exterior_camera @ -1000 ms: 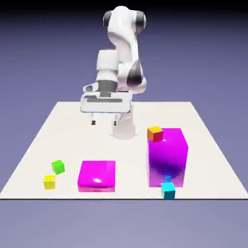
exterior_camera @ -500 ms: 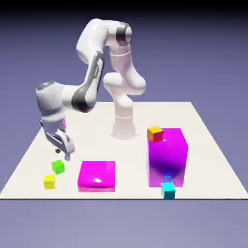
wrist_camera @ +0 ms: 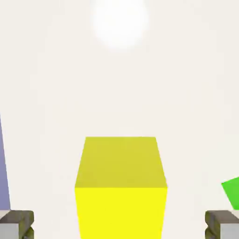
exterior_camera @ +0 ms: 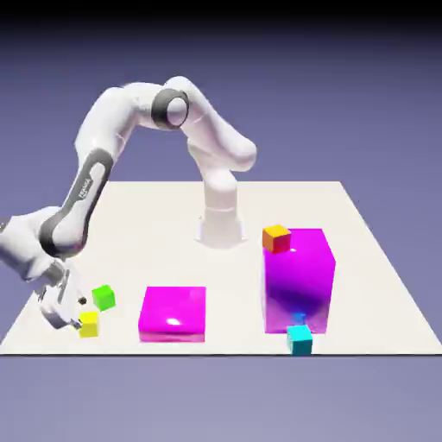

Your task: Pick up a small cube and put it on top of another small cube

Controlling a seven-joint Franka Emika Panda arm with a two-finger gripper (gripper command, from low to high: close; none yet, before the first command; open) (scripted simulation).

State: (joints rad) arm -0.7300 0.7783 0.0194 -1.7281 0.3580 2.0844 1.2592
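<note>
The small yellow cube [exterior_camera: 89, 325] rests on the white table [exterior_camera: 233, 268] near its front corner at the exterior view's left. In the hand view the yellow cube [wrist_camera: 120, 186] looms large between my two grey fingertips [wrist_camera: 17, 223], with wide gaps on both sides. My gripper [exterior_camera: 76, 318] is open and down at the cube, its fingers straddling it without touching. A small green cube [exterior_camera: 104, 297] lies just behind the yellow one; a corner of that green cube [wrist_camera: 232, 192] shows at the hand view's right edge.
A flat magenta block [exterior_camera: 173, 313] lies to the right of the yellow cube. A tall magenta block [exterior_camera: 299, 278] stands further right, with an orange cube [exterior_camera: 276, 238] by its top corner and a cyan cube [exterior_camera: 299, 339] at its foot. The table's edge [wrist_camera: 3, 163] is close.
The arm swung from the table's middle out to the exterior view's left and came down to the yellow cube. Its jaws stayed open. No cube moved.
</note>
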